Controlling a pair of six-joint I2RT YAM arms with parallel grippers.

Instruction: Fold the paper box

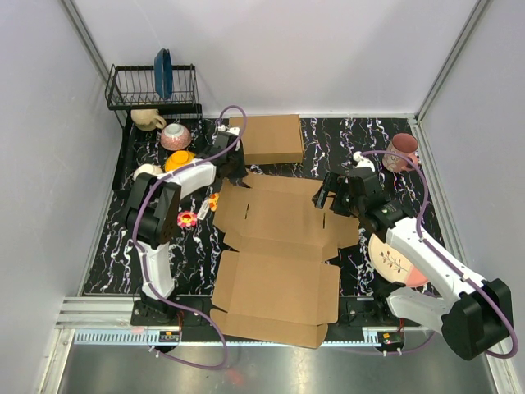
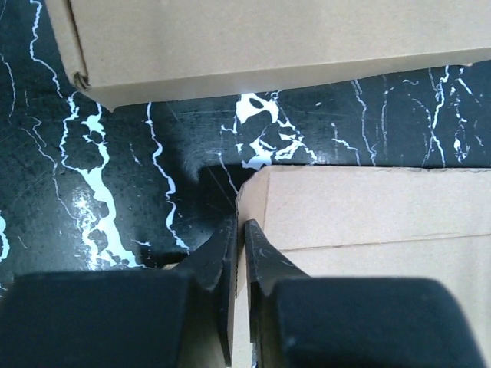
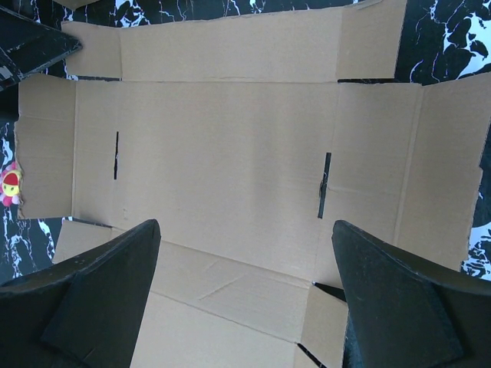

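Observation:
The paper box (image 1: 279, 254) lies spread out as a flat brown die-cut sheet in the middle of the marbled table. My left gripper (image 1: 232, 175) is at the sheet's far left corner. In the left wrist view its fingers (image 2: 265, 257) are pinched together on the edge of a corner flap (image 2: 368, 207). My right gripper (image 1: 326, 197) hovers over the sheet's far right part. In the right wrist view it (image 3: 245, 226) stands wide open above the slotted panel (image 3: 222, 161), with nothing between its fingers.
A neatly formed cardboard box (image 1: 267, 138) (image 2: 253, 38) sits just behind the sheet. A dish rack (image 1: 152, 86) with a blue plate (image 1: 162, 72), a mug and bowls (image 1: 175, 135) stand at the back left. A flower toy (image 1: 188, 218) lies left of the sheet. A pink mug (image 1: 402, 152) and a patterned plate (image 1: 394, 261) are on the right.

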